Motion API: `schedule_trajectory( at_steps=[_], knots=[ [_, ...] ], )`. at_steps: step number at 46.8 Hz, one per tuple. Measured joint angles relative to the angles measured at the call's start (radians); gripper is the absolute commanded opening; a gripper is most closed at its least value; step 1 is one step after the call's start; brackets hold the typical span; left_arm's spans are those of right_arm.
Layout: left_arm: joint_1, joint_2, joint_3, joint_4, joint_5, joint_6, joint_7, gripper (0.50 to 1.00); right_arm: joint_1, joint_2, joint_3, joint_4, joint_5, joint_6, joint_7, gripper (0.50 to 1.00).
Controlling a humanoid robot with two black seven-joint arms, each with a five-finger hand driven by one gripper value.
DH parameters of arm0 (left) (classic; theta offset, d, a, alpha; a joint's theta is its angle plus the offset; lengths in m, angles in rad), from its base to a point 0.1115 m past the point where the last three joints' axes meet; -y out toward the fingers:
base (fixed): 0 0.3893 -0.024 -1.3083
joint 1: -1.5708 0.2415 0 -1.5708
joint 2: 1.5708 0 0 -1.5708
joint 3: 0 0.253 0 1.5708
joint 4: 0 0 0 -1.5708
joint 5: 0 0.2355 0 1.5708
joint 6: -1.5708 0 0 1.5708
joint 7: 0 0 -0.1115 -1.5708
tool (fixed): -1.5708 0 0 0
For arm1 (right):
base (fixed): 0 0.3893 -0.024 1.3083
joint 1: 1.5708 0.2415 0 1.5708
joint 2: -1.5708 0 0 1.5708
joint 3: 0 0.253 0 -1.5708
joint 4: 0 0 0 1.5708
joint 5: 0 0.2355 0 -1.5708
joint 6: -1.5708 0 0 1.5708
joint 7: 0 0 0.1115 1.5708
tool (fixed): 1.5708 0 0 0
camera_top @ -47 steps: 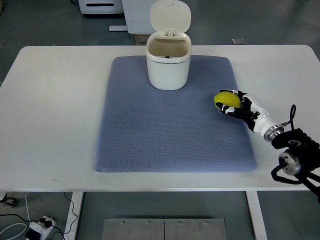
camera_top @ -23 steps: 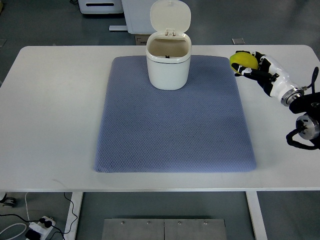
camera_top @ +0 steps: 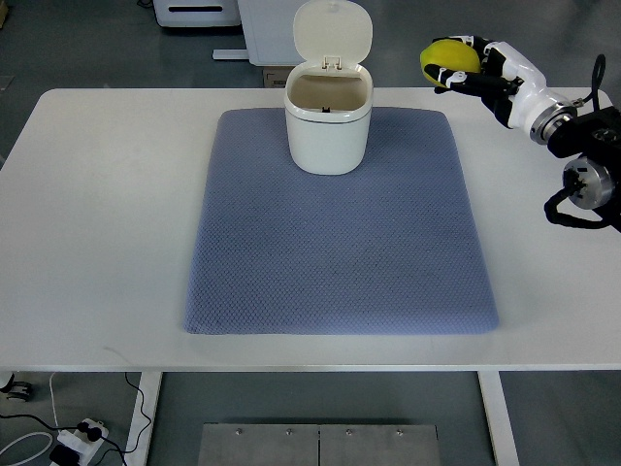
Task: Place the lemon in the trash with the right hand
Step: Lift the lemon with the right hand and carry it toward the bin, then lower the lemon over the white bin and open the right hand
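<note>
A yellow lemon point(camera_top: 445, 58) is held in the air by my right hand point(camera_top: 464, 66), whose fingers are curled around it. The hand is high at the upper right, beyond the table's far edge and to the right of the bin. The white trash bin point(camera_top: 328, 126) stands at the far middle of the blue-grey mat point(camera_top: 340, 243), its lid point(camera_top: 333, 33) flipped up and its mouth open. The lemon is roughly level with the lid and apart from it. My left arm does not show.
The white table point(camera_top: 97, 214) carries the mat. White cabinets point(camera_top: 233, 19) stand on the floor behind the table. A power strip with cables point(camera_top: 78, 442) lies on the floor at the lower left.
My right hand has lifted the lemon off the mat's right side and carried it up and toward the far side, then slightly left toward the bin.
</note>
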Motion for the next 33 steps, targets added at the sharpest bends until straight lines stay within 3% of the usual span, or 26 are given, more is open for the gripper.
schedule_trajectory(
  at_steps=[33],
  knots=[
    [0.000, 0.000, 0.000, 0.000, 0.000, 0.000, 0.000, 1.000, 0.162, 0.220, -0.068, -0.168, 0.017, -0.028, -0.076, 0.525]
  ],
)
